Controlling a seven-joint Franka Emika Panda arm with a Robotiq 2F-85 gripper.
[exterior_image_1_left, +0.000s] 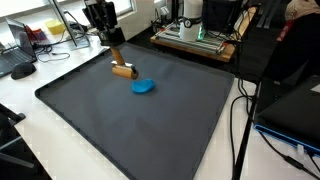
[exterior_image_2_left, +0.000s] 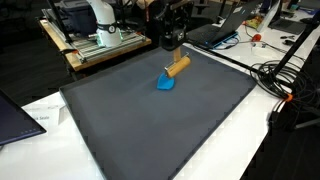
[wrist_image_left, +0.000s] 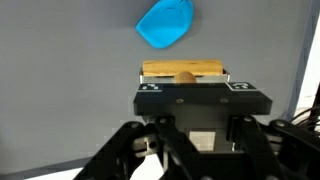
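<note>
While the wide shots are taken in, a white tabletop (exterior_image_1_left: 22, 100) is seen to be covered almost edge to edge by a dark grey rectangular mat (exterior_image_1_left: 130, 130), laid flat and filling most of both exterior views. Black cables (exterior_image_2_left: 285, 80) are draped over the tabletop just beside one edge of the mat.

Next in size, the black two-fingered gripper (exterior_image_1_left: 107, 34) is brought down from above, near the far edge of the mat. Its fingers are clamped on the handle of a light-brown wooden roller (wrist_image_left: 185, 70). In the wrist view the roller is seen lying crosswise beyond the two pads, its long rounded side turned to the camera. In an exterior view the wooden roller (exterior_image_2_left: 178, 66) is shown slanted, well above the mat. It does not rest on the surface.

Smallest of all, a bright blue rounded lump of dough (wrist_image_left: 165, 22) is found lying on the mat just beyond the roller, towards the middle of the mat. A thin strip of grey is shown between the two in the wrist view, while in the exterior views the blue piece (exterior_image_1_left: 143, 86) is seen right against the end of the roller, though the two do not touch.
</note>
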